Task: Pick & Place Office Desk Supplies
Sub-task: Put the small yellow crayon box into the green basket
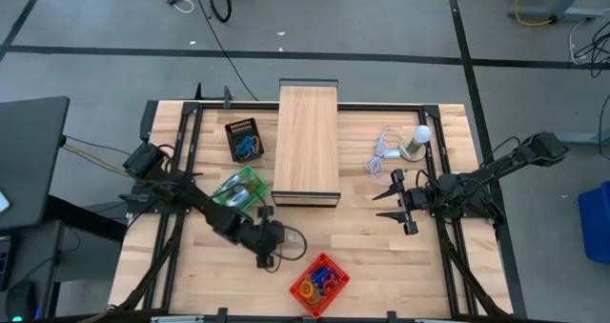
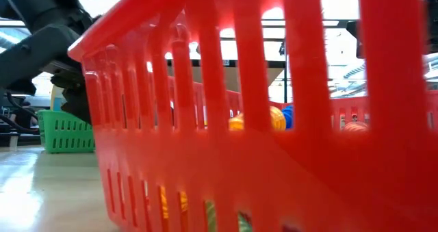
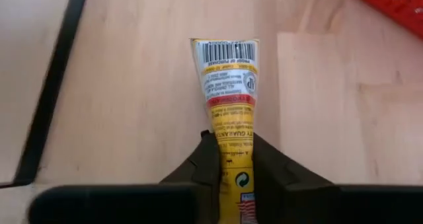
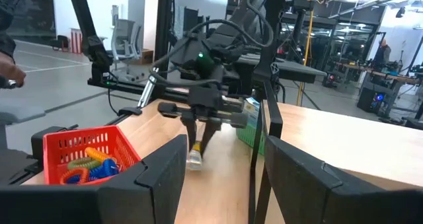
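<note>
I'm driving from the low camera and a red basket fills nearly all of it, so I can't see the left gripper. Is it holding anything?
Observer: Yes. The left gripper is closed on a yellow tube with a barcode on its free end.
Operator: Is it over the basket?
Observer: No. In the high view it sits beside the red basket, on the left arm's side, above bare wood.
Operator: What's in the basket?
Observer: Coloured loops: orange, yellow, blue and green ones.
Operator: And the right arm?
Observer: The right gripper is open and empty at the table's right side, near the white bulb.
</note>
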